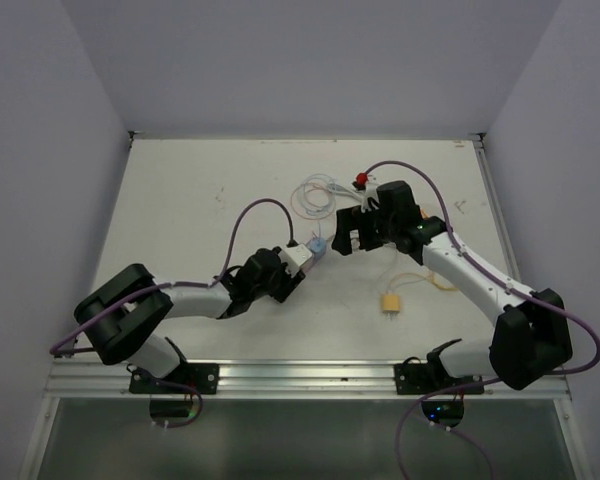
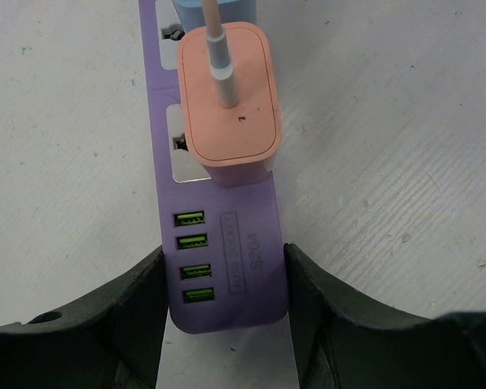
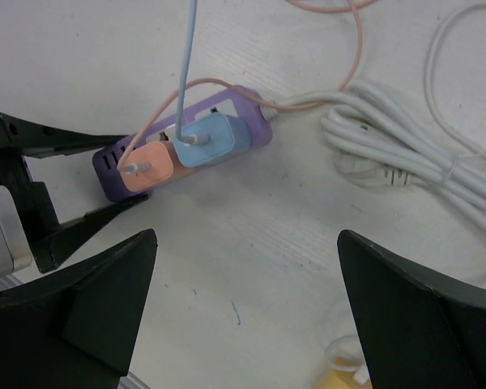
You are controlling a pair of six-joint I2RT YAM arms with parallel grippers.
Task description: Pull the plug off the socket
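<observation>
Left gripper (image 2: 224,271) part-closed; right gripper (image 3: 247,243) wide open

1. This is a robotics lab test cell. Plain white walls (image 1: 40,150) close in the tabletop (image 1: 200,200) along its left, far and right edges.
2. The left arm (image 1: 180,300) and right arm (image 1: 480,275), both white and black, are bolted side by side to an aluminium rail (image 1: 300,375) that runs along the tabletop's near edge.
3. Purple cables (image 1: 245,215) loop loose from the arms, as on a working rig.
4. The white tabletop is scuffed and flecked with small marks.
</observation>
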